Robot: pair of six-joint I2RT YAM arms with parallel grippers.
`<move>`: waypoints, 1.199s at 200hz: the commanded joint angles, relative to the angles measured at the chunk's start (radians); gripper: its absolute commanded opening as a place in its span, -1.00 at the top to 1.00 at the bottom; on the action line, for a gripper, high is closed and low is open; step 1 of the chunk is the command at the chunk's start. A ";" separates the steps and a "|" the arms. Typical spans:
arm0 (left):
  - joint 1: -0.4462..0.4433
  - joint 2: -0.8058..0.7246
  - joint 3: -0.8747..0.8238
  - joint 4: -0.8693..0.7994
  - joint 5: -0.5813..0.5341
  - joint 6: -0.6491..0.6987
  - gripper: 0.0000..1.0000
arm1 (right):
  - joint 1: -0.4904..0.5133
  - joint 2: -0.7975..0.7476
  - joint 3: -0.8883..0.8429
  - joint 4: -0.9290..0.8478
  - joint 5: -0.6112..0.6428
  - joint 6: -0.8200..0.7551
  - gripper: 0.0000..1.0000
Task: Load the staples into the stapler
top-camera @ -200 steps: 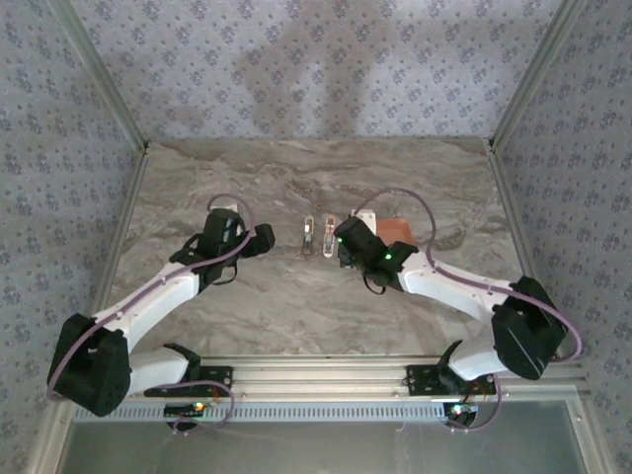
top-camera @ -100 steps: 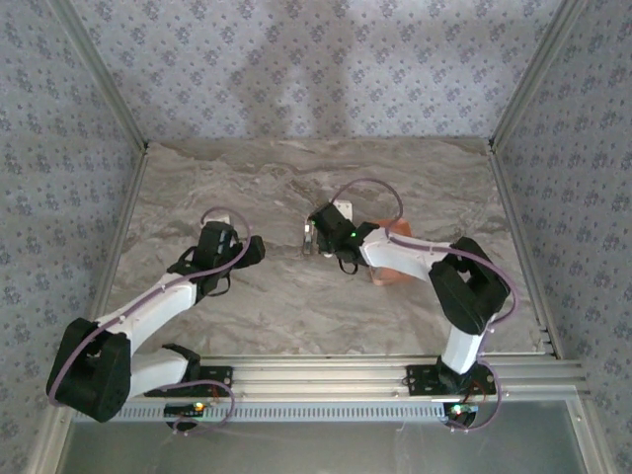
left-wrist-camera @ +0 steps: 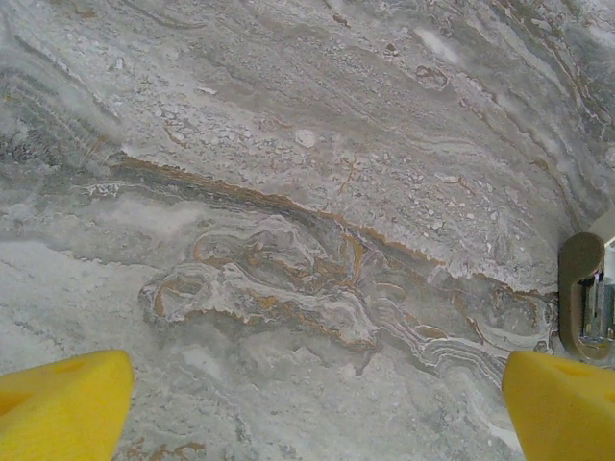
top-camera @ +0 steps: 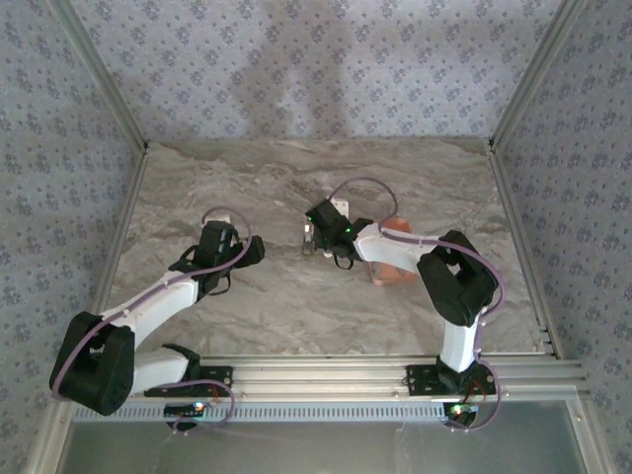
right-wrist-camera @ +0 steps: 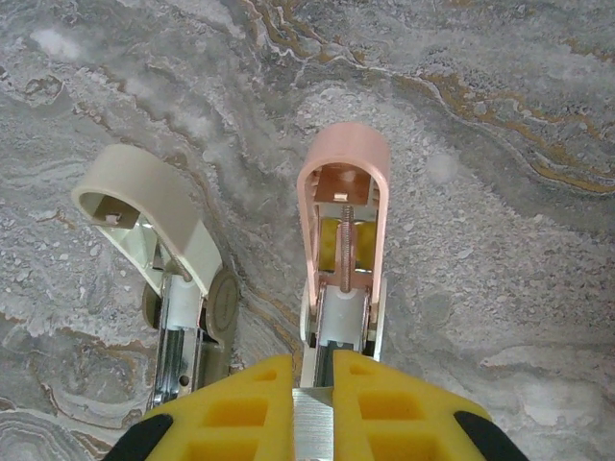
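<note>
The stapler lies open on the marble, its pale pink top hinged away from me and the white base with its spring rod showing. My right gripper is shut on a silvery strip of staples, held at the near end of the stapler's channel. From above, the right gripper covers the stapler at mid-table. My left gripper hovers to the left of it with its yellow fingertips far apart over bare marble, open with nothing between them.
A whitish oblong piece lies open just left of the stapler, and shows at the right edge of the left wrist view. A salmon tray sits partly under my right forearm. Aluminium rails border the table.
My right arm has swung left, bringing its gripper from beside the tray onto the stapler, elbow folded up. The left gripper has drawn back slightly and stays open.
</note>
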 commanded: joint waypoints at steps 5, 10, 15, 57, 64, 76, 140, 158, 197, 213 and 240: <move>0.010 0.012 -0.015 0.031 0.010 0.008 -0.96 | -0.005 0.021 0.030 -0.021 0.007 0.035 0.74; 0.010 0.013 -0.014 0.030 0.012 0.009 -0.96 | -0.005 0.021 0.028 -0.021 0.008 0.035 0.74; 0.010 0.014 -0.014 0.031 0.011 0.008 -0.96 | -0.007 0.023 0.028 -0.022 0.007 0.036 0.74; 0.010 0.022 -0.015 0.040 0.015 0.003 -0.96 | -0.008 0.032 0.026 -0.025 0.004 0.038 0.75; 0.010 0.023 -0.014 0.040 0.015 0.002 -0.96 | -0.008 0.033 0.025 -0.027 0.005 0.040 0.74; 0.010 0.024 -0.014 0.041 0.016 0.002 -0.96 | -0.008 0.035 0.026 -0.032 0.009 0.041 0.75; 0.010 0.031 -0.014 0.043 0.019 0.004 -0.96 | -0.007 0.038 0.017 -0.050 0.024 0.047 0.75; 0.010 0.034 -0.012 0.045 0.021 0.004 -0.96 | -0.006 0.043 0.017 -0.049 0.024 0.047 0.76; 0.010 0.038 -0.011 0.047 0.022 0.004 -0.96 | -0.007 0.054 0.017 -0.037 0.013 0.045 0.76; 0.010 0.040 -0.009 0.047 0.024 0.004 -0.96 | -0.004 0.054 0.019 -0.035 0.013 0.046 0.76; 0.010 0.041 -0.008 0.047 0.026 0.002 -0.96 | -0.002 0.035 0.026 -0.046 0.025 0.040 0.76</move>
